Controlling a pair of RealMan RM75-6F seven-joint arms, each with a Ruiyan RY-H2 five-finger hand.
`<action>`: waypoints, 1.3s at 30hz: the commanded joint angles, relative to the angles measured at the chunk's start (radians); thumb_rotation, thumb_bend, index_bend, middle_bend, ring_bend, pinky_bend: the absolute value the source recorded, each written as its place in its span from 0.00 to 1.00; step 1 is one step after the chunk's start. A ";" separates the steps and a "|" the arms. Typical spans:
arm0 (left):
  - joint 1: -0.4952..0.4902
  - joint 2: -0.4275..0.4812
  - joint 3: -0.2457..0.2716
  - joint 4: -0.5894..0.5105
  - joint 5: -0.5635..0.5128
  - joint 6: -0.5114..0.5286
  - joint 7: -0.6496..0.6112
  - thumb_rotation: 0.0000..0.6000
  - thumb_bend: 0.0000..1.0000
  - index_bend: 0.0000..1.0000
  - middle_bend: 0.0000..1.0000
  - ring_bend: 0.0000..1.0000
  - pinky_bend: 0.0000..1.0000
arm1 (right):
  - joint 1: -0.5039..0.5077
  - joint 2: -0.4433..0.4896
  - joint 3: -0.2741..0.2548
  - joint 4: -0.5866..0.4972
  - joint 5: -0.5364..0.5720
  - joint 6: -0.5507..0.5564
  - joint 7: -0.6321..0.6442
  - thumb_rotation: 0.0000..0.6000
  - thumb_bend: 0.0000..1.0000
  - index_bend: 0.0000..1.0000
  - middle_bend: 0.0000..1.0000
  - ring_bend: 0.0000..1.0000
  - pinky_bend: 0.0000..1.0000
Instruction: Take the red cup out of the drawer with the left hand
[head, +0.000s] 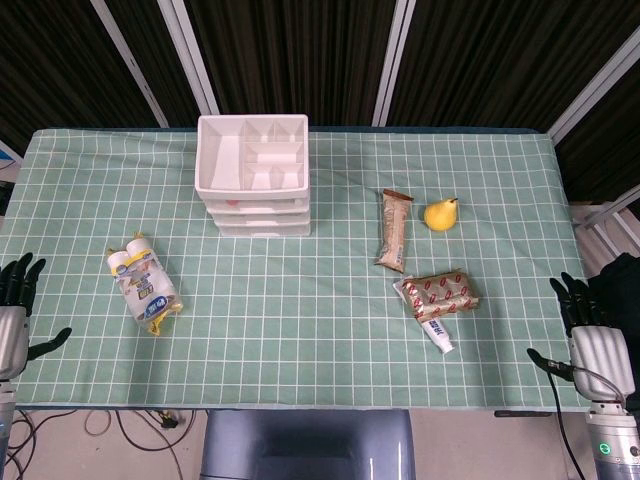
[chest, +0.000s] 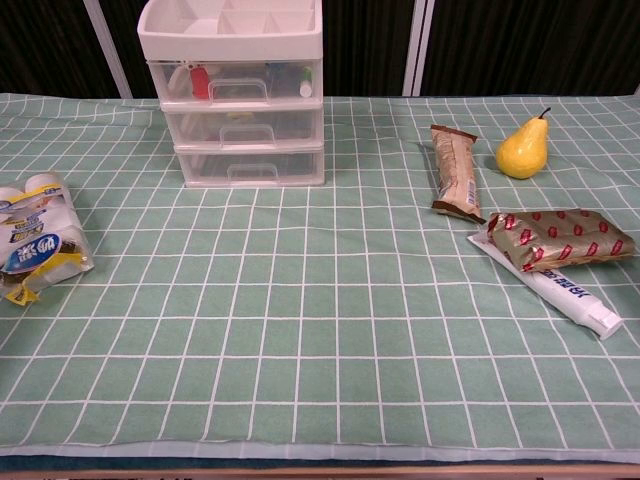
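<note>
Red cup (chest: 201, 80) sits in the top drawer (chest: 236, 84) of the white drawer unit (head: 254, 175), upper centre of frame — drawer closed. Left hand (head: 18, 300) at lower-left edge, empty with fingers spread, well apart from it; right hand (head: 590, 325) likewise, farther off. Checked tablecloth (head: 300, 330) — pack of white rolls between.

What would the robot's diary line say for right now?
left hand: open, idle at table edge | right hand: open, idle | drawer unit: all drawers shut | red cup: inside top drawer
</note>
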 joint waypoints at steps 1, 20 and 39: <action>0.000 0.000 0.000 0.000 -0.001 -0.001 0.000 1.00 0.00 0.00 0.00 0.00 0.00 | 0.000 0.000 0.000 0.000 0.001 -0.001 0.000 1.00 0.03 0.00 0.00 0.00 0.23; -0.005 -0.001 0.003 -0.006 0.002 -0.010 -0.002 1.00 0.01 0.00 0.00 0.00 0.00 | -0.003 0.008 0.000 -0.015 0.014 -0.009 0.001 1.00 0.03 0.00 0.00 0.00 0.23; -0.198 -0.065 -0.149 -0.220 -0.150 -0.203 0.021 1.00 0.47 0.08 0.93 0.96 1.00 | 0.001 0.018 0.001 -0.035 0.037 -0.035 0.016 1.00 0.03 0.00 0.00 0.00 0.23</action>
